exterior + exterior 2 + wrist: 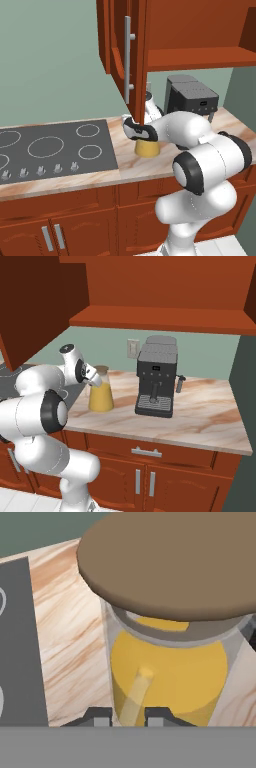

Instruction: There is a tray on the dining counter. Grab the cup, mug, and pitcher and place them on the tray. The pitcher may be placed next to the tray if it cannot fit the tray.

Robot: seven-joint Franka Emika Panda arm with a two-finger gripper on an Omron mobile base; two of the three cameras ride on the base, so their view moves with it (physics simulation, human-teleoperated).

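On the counter [200, 416] between the stovetop [50, 147] and the coffee machine [156, 381], I find the pitcher [101, 396] standing upright, its long axis vertical, orange-yellow liquid filling the wide base. Its brown lid [175, 562] sits square on the neck in the hand view.

I note the gripper [127, 714] directly at the pitcher, coming in from the stovetop side, beneath the open cabinet door [127, 55]. The two fingertips [100, 716] stand close together at the bottom of the hand view, with the pale glass handle [136, 694] rising between them. I judge the jaws to be narrowed around that handle, though I cannot confirm firm contact from these views.

The relation that matters: the pitcher lies straight ahead of the hand, touching or nearly so. My assessment is that the next move calls for a vertical lift, keeping the pitcher upright, clear of the door overhead.
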